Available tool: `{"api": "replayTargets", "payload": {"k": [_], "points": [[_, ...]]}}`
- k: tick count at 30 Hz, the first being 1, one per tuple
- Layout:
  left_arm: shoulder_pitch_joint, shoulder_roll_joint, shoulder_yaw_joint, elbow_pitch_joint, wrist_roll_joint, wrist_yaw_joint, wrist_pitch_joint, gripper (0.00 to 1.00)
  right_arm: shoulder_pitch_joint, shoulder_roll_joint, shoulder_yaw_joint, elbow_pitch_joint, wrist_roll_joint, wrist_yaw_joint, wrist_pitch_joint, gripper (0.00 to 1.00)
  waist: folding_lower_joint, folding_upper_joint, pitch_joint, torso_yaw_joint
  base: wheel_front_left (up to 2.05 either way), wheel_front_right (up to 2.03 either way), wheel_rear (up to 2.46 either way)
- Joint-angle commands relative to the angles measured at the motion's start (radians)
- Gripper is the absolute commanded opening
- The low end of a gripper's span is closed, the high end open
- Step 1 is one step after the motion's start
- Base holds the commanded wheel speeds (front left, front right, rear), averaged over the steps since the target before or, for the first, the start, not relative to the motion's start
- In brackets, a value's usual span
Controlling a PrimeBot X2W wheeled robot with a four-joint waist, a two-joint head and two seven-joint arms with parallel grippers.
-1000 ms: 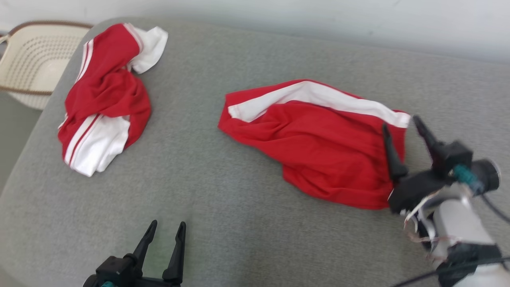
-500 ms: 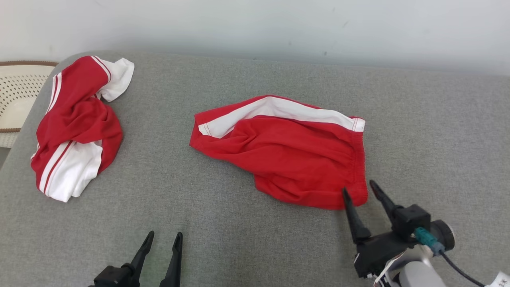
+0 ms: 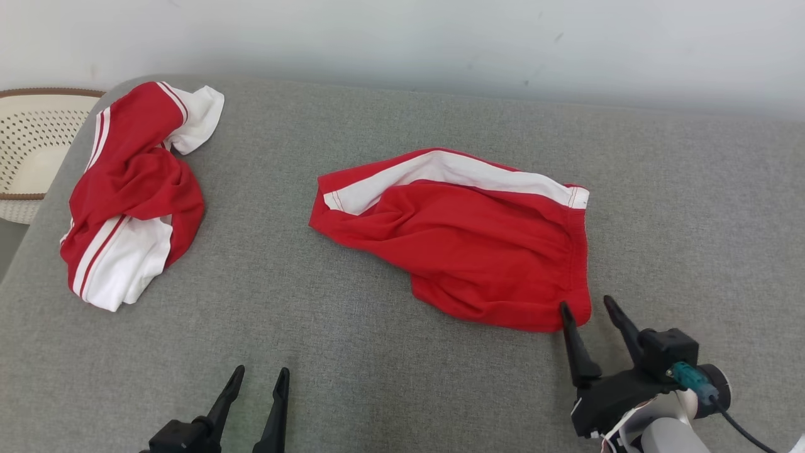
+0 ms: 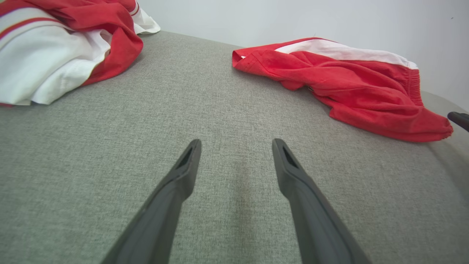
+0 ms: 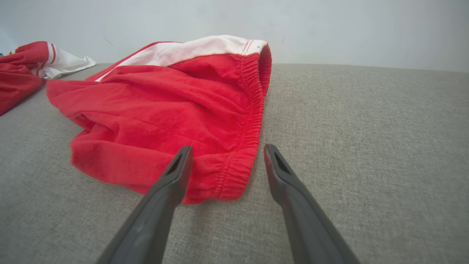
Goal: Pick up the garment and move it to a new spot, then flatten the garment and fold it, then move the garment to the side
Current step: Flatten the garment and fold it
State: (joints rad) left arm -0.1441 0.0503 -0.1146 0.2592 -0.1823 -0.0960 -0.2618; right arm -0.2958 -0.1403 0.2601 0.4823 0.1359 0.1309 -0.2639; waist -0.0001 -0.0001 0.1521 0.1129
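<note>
Red shorts (image 3: 465, 245) with a white side stripe lie crumpled in the middle of the grey cushion (image 3: 377, 352), elastic waistband to the right. My right gripper (image 3: 587, 304) is open just before the near right corner of the waistband, its fingers either side of that corner without touching it. In the right wrist view the shorts (image 5: 176, 99) spread beyond the open right gripper (image 5: 228, 147). My left gripper (image 3: 261, 371) is open over bare cushion at the lower left, well short of the shorts (image 4: 351, 91); the left wrist view shows the left gripper (image 4: 236, 141) holding nothing.
A second red and white garment (image 3: 132, 195) lies bunched at the cushion's far left corner, also seen as the bunched garment (image 4: 55, 55). A cream perforated basket (image 3: 25, 145) stands beyond the left edge. A pale wall runs behind the cushion.
The head camera has shifted. The right gripper, a second ago over the shorts' waistband end, has drawn back to the near right corner, still open. The left gripper has stayed put.
</note>
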Motion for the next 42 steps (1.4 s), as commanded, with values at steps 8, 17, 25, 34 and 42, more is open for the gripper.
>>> {"api": "replayTargets", "payload": {"k": [8, 17, 25, 34, 42], "points": [[0.008, 0.001, -0.011, 0.001, 0.011, -0.006, -0.004, 1.0, -0.048, 0.017, 0.028, -0.011, 0.019, 0.0, -0.001, 1.0, 0.0001, 0.0001, 0.011, 0.013, 0.0, 0.0, 0.0], [-0.005, 0.001, -0.017, 0.001, -0.001, -0.004, -0.004, 1.0, -0.149, 0.009, 0.114, 0.058, 0.011, 0.0, 0.0, 1.0, 0.0001, 0.0001, 0.028, 0.034, 0.0, 0.0, 0.0], [-0.012, 0.001, -0.024, 0.004, -0.016, -0.001, -0.004, 1.0, -0.233, 0.012, 0.178, 0.182, -0.007, 0.0, 0.055, 1.0, 0.0001, 0.0001, 0.051, 0.051, 0.0, 0.0, 0.0], [-0.025, 0.001, -0.034, 0.003, -0.027, 0.004, -0.004, 1.0, -0.293, 0.025, 0.173, 0.302, -0.062, 0.0, 0.121, 0.48, 0.0001, 0.0001, 0.066, 0.064, 0.0, 0.0, 0.0], [-0.024, 0.001, -0.024, 0.006, -0.024, 0.005, -0.004, 1.0, -0.281, 0.036, 0.234, 0.318, -0.066, 0.0, 0.061, 0.0, 0.0001, 0.0001, 0.054, 0.062, 0.0, 0.0, 0.0]]}}
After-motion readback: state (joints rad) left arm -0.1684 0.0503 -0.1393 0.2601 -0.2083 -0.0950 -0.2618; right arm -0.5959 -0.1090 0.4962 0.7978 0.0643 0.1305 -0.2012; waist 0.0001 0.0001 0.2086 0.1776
